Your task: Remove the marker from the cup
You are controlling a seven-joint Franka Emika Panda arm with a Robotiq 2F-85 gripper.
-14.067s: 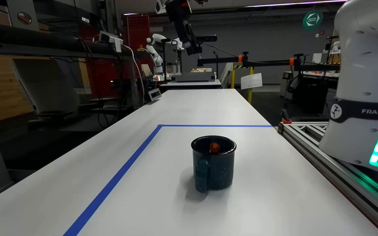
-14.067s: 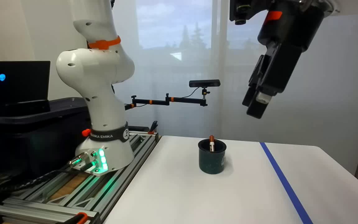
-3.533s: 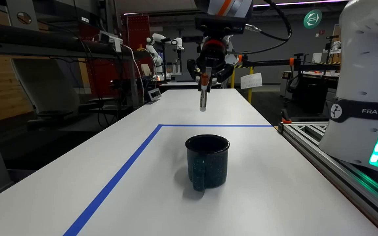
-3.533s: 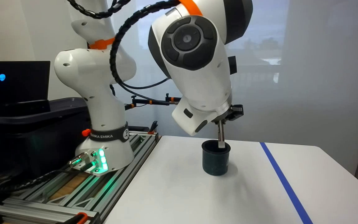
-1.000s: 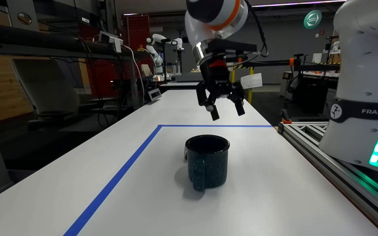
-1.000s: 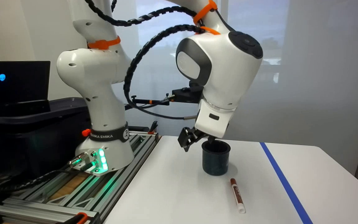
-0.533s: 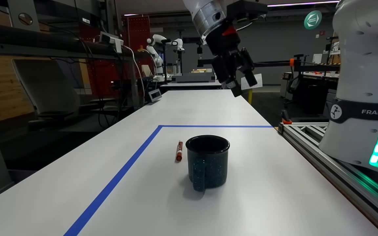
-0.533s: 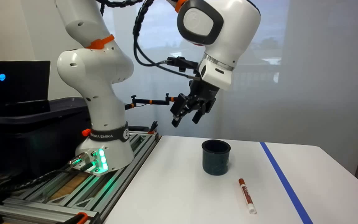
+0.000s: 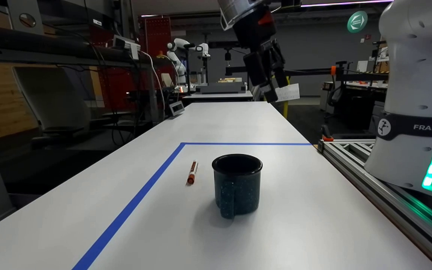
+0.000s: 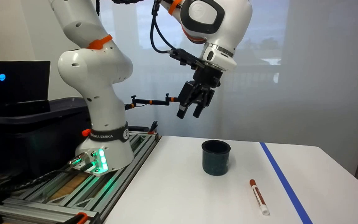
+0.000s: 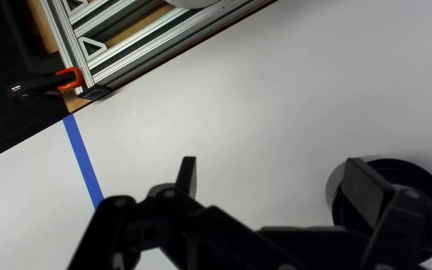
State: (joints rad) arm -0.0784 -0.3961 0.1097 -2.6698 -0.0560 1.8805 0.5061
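Arm: glossy white, rounded joints, small dark oval recesses. Joint cap white, ringed dark grey. Base collar black, white FRANKA EMIKA lettering, round logo. Light strip below it, lit green, in segments. Orange straps at two spots. Thin black cables, black box, silver wrist ring. Gripper: black, angular links, reddish patch on the body above. Fingers carry greyish pads; pale round screw heads at the pivots.
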